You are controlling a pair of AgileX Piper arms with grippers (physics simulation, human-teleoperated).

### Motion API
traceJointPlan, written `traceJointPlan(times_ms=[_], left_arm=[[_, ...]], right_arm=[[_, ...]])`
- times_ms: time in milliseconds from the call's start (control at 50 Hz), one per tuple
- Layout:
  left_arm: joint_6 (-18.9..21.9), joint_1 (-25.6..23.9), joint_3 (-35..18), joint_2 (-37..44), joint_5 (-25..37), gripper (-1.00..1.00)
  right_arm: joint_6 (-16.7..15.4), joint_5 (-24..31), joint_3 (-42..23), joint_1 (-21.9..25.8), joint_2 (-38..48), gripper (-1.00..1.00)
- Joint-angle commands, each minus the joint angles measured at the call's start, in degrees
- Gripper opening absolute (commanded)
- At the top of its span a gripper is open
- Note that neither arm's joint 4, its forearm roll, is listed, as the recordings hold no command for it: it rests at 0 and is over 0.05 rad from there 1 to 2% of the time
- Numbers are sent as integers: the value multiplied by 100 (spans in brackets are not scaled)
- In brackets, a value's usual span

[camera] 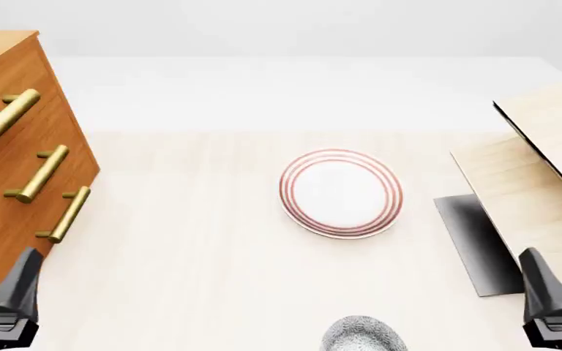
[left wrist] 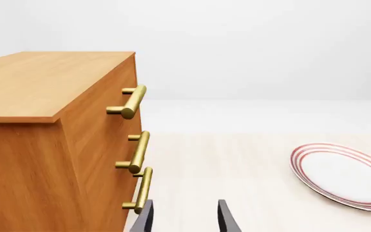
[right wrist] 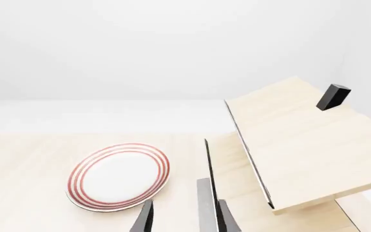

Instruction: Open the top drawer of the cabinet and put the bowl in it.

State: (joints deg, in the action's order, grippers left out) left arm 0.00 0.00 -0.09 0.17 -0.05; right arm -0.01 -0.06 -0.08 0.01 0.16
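While both claws, left point(camera: 12, 292) and right point(camera: 546, 292), hang open and empty, the top drawer's point(left wrist: 102, 104) rigid brass handle point(left wrist: 131, 102) looks slick, best pinched mid-bar.

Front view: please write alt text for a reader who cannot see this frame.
A red-ringed white plate lies mid-table, with the speckled bowl just showing at the near edge. The wooden cabinet stands at left, its three brass-handled drawers all shut, and pale wood boards lean at right. The left gripper and right gripper sit at the bottom corners, holding nothing.
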Motion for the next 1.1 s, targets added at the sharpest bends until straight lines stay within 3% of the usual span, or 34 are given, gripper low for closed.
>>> traceJointPlan(times_ms=[20, 320, 400, 640, 660, 740, 800, 920, 1100], left_arm=[[0, 1, -13, 30, -12, 100], [11, 2, -9, 73, -64, 100], [350, -85, -15, -4, -42, 100], [790, -106, -83, 103, -49, 100], [1023, -119, -120, 308, -148, 100], [1342, -184, -155, 700, -389, 100], [1347, -199, -192, 716, -387, 100], [1928, -247, -400, 1158, -532, 100], [2273, -328, -851, 1477, -489, 100]], right_arm=[[-5, -18, -16, 3, 39, 100], [-6, -16, -15, 9, 37, 100], [-9, -16, -16, 8, 38, 100], [-8, -16, -16, 10, 39, 100], [-9, -16, -16, 9, 39, 100], [-5, -16, -15, 8, 40, 100], [-4, -16, -15, 9, 39, 100], [-9, -16, -16, 10, 38, 100], [-8, -16, -16, 9, 37, 100]])
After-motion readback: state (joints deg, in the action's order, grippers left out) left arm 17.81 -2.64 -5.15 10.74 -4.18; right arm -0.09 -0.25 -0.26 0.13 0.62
